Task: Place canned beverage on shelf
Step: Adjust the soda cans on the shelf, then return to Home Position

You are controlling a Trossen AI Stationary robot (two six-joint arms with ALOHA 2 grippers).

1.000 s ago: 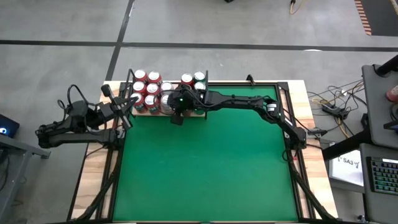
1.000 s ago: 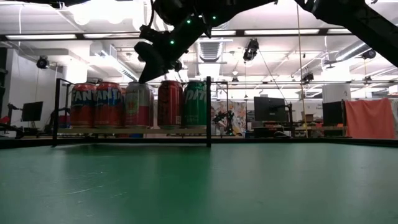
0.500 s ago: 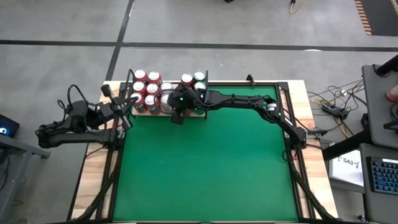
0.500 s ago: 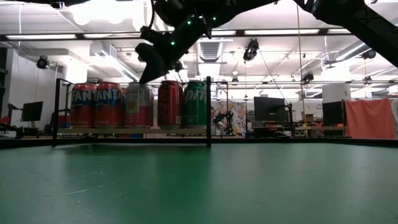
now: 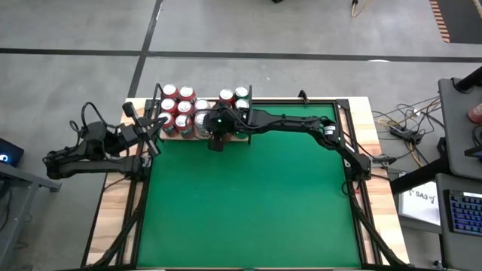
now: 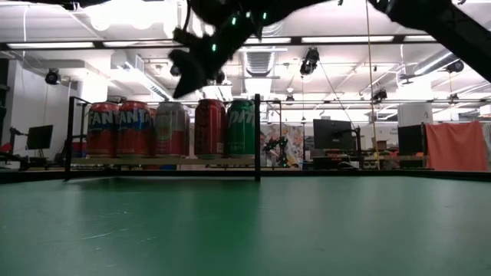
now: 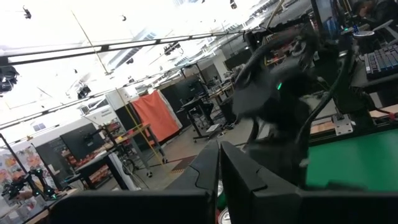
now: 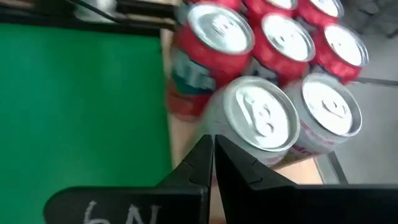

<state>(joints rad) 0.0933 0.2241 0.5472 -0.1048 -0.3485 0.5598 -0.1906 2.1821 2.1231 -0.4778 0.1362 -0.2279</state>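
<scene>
The shelf (image 5: 190,138) stands at the table's far edge, a pale wood panel with black upright rods (image 6: 257,138). Several cans (image 5: 183,108) stand upright on it on their bases: red ones (image 6: 135,129), a pale one (image 6: 170,129) and a green one (image 6: 240,127). My right gripper (image 5: 215,143) hangs shut a little above the cans in the shelf's near row, and a silver can top (image 8: 260,118) lies just beyond its fingertips (image 8: 213,152). My left gripper (image 5: 163,120) waits shut at the shelf's left end, with nothing between its fingers (image 7: 219,171).
Green felt (image 5: 248,203) covers the table from the shelf to the near edge. Light wooden strips (image 5: 117,203) and black frame rails run along both sides. My right arm (image 5: 301,122) stretches along the far edge from the right.
My right gripper has risen a little from the tops of the cans in the near row, still shut. The cans have stayed where they were.
</scene>
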